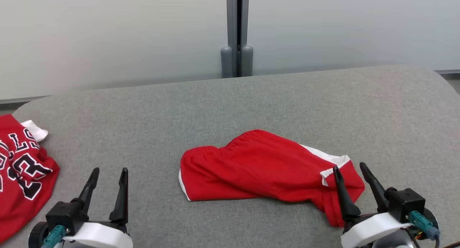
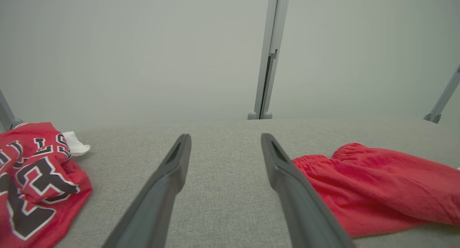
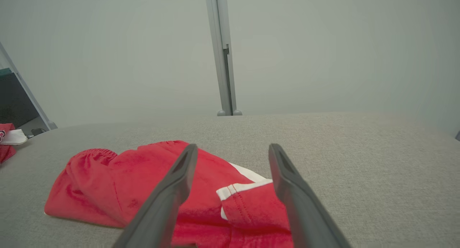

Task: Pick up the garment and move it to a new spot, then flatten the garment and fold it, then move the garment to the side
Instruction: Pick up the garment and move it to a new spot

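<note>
Red shorts (image 1: 258,165) with white trim, red jersey (image 1: 21,176) lettered black-and-white, grey table (image 1: 143,115).

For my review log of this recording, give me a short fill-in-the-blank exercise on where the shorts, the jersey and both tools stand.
The red shorts lie on the ____ table. The right tool stands at the shorts' white-trimmed end with its jaws ____. The left tool, open beside the shorts, holds ____. The red jersey lies on the robot's ____ side.
Missing words: gray; open; nothing; left.
</note>
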Robot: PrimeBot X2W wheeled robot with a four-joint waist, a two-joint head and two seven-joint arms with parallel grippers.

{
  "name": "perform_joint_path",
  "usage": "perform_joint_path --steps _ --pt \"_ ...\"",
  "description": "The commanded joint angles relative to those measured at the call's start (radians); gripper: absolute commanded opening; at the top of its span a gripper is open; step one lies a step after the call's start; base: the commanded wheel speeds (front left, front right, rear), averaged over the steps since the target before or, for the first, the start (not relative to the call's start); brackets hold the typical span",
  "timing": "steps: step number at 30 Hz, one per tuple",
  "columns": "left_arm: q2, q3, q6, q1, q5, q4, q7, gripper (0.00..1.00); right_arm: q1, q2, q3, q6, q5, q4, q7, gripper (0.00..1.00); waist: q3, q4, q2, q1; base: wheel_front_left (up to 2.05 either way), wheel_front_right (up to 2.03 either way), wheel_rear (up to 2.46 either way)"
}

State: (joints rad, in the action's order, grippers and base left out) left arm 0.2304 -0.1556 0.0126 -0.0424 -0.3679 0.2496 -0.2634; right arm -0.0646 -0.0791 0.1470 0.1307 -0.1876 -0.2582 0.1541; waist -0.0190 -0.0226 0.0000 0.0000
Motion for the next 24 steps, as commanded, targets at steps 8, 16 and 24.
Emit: perform_joint_path --steps 8,16,24 --pt "-0.007 0.015 0.007 0.058 0.026 0.0 -0.002 1.0 0.048 -0.001 0.003 0.0 -0.006 0.023 -0.025 1.0 0.047 0.0 0.0 0.0 0.0 0.0 0.0" --pt "-0.009 0.02 0.014 0.069 0.026 0.004 -0.002 1.0 0.06 0.003 0.004 0.0 -0.006 0.034 -0.036 1.0 0.052 -0.004 0.0 0.0 0.0 0.0 0.0" --pt "-0.007 0.019 0.013 0.061 0.032 0.016 -0.002 1.0 0.054 0.008 0.007 0.0 -0.007 0.029 -0.035 1.0 0.053 -0.007 0.0 0.0 0.0 0.0 0.0"
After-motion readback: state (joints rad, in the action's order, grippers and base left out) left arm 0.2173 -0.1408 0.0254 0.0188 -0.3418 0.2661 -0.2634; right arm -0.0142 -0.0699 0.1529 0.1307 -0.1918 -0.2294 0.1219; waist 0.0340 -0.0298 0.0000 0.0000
